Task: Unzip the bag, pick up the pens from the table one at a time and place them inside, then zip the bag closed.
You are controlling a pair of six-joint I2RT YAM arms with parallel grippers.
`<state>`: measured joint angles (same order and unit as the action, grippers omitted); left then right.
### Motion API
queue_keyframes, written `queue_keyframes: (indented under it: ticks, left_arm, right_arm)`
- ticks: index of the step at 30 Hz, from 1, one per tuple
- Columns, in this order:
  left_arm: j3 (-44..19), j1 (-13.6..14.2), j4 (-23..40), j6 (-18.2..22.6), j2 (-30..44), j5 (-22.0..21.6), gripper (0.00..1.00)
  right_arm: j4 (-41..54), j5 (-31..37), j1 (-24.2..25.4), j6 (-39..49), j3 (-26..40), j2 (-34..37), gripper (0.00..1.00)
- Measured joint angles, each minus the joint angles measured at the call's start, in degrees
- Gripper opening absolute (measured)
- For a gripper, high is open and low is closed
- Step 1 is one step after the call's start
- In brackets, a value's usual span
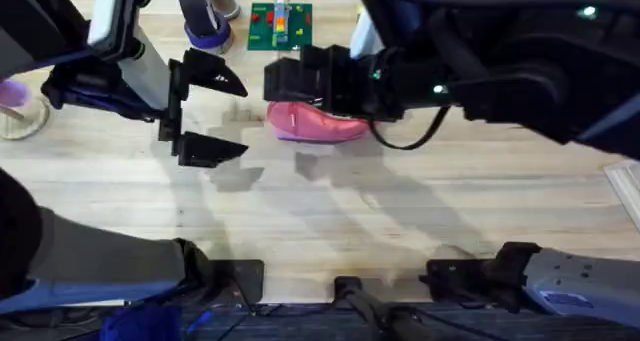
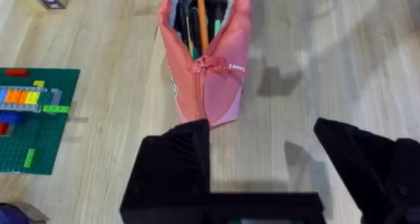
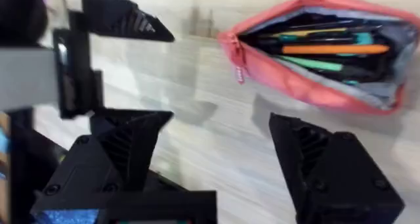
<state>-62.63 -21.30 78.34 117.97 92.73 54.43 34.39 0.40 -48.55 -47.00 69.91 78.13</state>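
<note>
The pink bag (image 1: 318,127) lies on the table (image 1: 400,211), its zipper open along most of its length. In the left wrist view the bag (image 2: 207,92) gapes and shows pens (image 2: 202,20) inside: orange, green and dark ones. The right wrist view shows the same pens (image 3: 328,50) in the open bag (image 3: 308,92). My left gripper (image 1: 205,113) is open, just left of the bag, its end beyond the spread fingers (image 2: 177,165). My right gripper (image 1: 288,81) hovers open over the bag's far-left part, holding nothing (image 3: 223,152).
A green brick baseplate (image 1: 280,26) with coloured bricks sits behind the bag, also in the left wrist view (image 2: 33,119). A purple roll (image 1: 205,31) stands at the back. A clear cup (image 1: 20,116) is at the far left. Bare table lies in front of the bag.
</note>
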Motion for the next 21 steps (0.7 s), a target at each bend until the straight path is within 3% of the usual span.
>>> queue_keyframes:
  ticks: [8,14,21]
  left_arm:
    - [0.0,0.0,-0.1,0.0,0.0,0.0,0.993]
    - [0.0,0.0,-0.1,0.0,0.0,0.0,0.992]
    - [0.0,0.0,-0.1,0.0,0.0,0.0,0.993]
  right_arm:
    - [-3.2,7.3,-5.4,-11.2,0.0,7.6,0.997]
    - [-6.6,14.4,-8.9,-13.0,0.0,12.0,0.997]
    - [-9.8,18.9,-9.3,-13.5,0.0,15.0,0.997]
